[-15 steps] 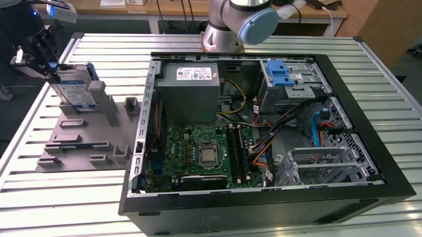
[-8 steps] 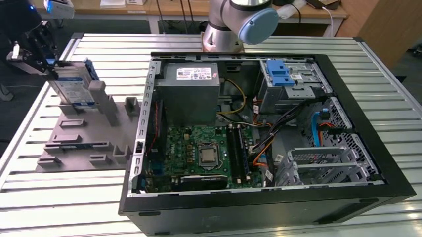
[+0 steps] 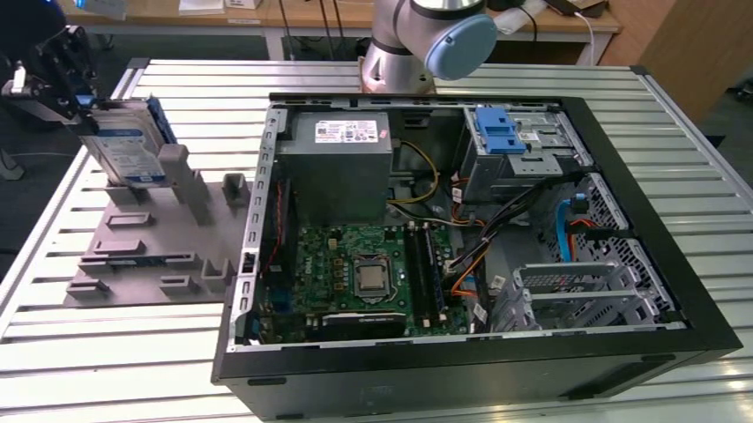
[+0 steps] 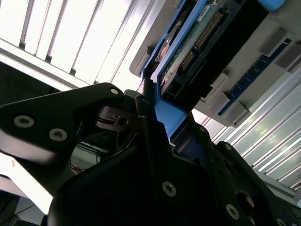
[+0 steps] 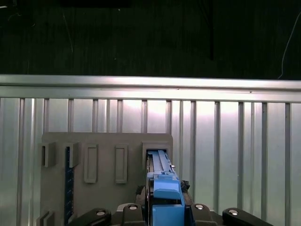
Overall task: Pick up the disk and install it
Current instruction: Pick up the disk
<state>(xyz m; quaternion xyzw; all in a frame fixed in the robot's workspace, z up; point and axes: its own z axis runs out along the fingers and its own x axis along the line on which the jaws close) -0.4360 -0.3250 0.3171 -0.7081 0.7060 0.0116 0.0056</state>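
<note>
First wrist view: gripper closed tight on the disk, gripping its blue side rails. Disk stands edge-on at a slot of the grey fixture. Slatted table lies beyond.

Your work surface is a silver counter of ribbed aluminium slats, seen in the exterior view and in both wrist views. Overhead light falls on it, and the slats reflect it in bright bands, strongest in the second wrist view. In the exterior view, light wooden desks on white legs stand behind the counter, with a dark floor beside and beneath them. A brown wooden panel stands at the exterior view's right. In the first wrist view, a dark unlit space lies beyond the counter's far edge.
</note>
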